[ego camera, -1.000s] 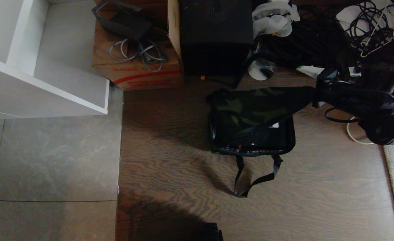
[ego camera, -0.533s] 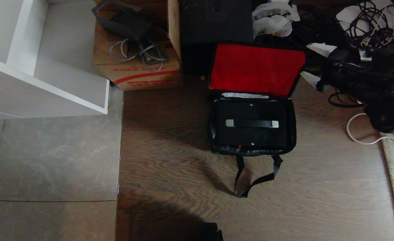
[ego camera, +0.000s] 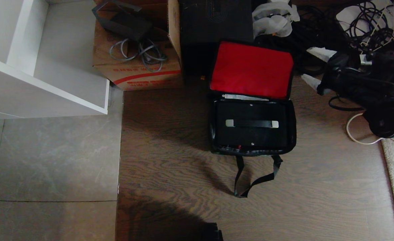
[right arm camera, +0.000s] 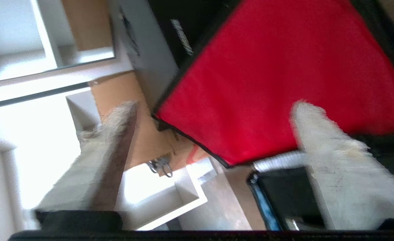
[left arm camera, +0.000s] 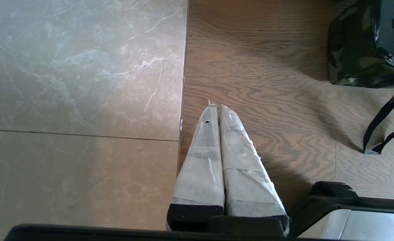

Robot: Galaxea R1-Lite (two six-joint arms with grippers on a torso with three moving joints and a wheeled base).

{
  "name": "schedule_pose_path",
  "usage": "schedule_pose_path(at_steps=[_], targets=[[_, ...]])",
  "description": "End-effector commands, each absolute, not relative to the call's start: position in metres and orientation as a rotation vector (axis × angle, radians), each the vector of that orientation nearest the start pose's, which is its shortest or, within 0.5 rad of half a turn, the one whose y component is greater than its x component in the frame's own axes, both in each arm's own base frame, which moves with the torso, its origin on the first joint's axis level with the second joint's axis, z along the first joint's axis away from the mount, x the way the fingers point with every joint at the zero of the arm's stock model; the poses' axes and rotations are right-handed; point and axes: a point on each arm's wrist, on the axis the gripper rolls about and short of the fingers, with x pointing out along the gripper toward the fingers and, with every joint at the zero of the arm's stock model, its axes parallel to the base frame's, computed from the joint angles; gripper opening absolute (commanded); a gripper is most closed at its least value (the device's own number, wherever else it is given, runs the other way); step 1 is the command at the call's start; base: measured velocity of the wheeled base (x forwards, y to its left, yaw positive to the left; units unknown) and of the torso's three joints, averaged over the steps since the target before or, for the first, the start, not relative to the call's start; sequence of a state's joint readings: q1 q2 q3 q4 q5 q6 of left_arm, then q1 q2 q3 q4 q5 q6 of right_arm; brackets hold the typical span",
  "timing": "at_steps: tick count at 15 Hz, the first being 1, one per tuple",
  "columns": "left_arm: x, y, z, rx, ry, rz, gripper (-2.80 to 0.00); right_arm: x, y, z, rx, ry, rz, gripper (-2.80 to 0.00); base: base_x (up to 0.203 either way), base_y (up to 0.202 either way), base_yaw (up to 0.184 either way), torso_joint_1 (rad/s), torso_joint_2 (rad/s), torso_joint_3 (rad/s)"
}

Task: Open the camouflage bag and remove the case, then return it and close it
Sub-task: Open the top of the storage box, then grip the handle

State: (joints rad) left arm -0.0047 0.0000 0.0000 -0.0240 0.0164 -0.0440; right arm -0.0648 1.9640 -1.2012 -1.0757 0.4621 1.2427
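I see the camouflage bag (ego camera: pixel 285 134) sitting on the wood floor (ego camera: pixel 170 140) with its long axis running left to right across my head view, its red-lined lid (ego camera: pixel 251 69) thrown back and leaning toward the tall black box (ego camera: pixel 215 33) behind it. The case (ego camera: pixel 250 132) lies inside the bag, handle (ego camera: pixel 252 123) up and aligned with that same long axis. My right gripper (ego camera: pixel 312 68) hangs just off the lid's right edge, jaws spread wide, holding nothing. My left gripper (left arm camera: pixel 216 107) is parked high over the floor, well to the bag's left, jaws pressed together.
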Motion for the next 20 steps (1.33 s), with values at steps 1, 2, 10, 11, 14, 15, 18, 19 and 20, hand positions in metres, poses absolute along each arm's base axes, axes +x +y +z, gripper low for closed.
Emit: schedule_pose_path(at_steps=[1,2,10,11,14,15,18,19,20], targets=[[-0.022,0.000,0.075,-0.045,-0.016,0.012,-2.80,0.377,-0.015,0.240,1.148,-0.002,0.519,-2.80,0.000,0.000,0.000,0.000,0.00,0.000],[-0.022,0.001,0.076,-0.045,-0.017,0.010,-2.80,0.371,-0.015,0.244,1.151,0.004,0.524,-2.80,0.000,0.000,0.000,0.000,0.00,0.000],[-0.022,0.001,0.075,-0.045,-0.016,0.011,-2.80,0.247,0.003,0.219,1.156,0.414,0.708,-2.80,0.000,0.000,0.000,0.000,0.00,0.000],[-0.022,0.000,0.075,-0.045,-0.016,0.012,-2.80,0.222,0.006,0.220,1.129,0.431,0.753,-2.80,0.000,0.000,0.000,0.000,0.00,0.000],[-0.022,0.000,0.075,-0.045,-0.016,0.012,-2.80,0.152,0.009,0.234,0.981,0.376,0.805,-2.80,0.000,0.000,0.000,0.000,0.00,0.000],[-0.022,0.000,0.075,-0.045,-0.016,0.012,-2.80,0.130,0.007,0.232,0.912,0.353,0.782,-2.80,0.000,0.000,0.000,0.000,0.00,0.000],[-0.022,0.000,0.076,-0.045,-0.017,0.012,-2.80,0.058,0.010,0.201,0.570,0.271,0.670,-2.80,0.000,0.000,0.000,0.000,0.00,0.000],[-0.022,0.000,0.076,-0.045,-0.016,0.012,-2.80,0.040,0.011,0.182,0.343,0.244,0.611,-2.80,0.000,0.000,0.000,0.000,0.00,0.000],[-0.022,0.000,0.076,-0.045,-0.016,0.011,-2.80,0.028,0.010,0.165,0.164,0.251,0.519,-2.80,0.000,0.000,0.000,0.000,0.00,0.000]])
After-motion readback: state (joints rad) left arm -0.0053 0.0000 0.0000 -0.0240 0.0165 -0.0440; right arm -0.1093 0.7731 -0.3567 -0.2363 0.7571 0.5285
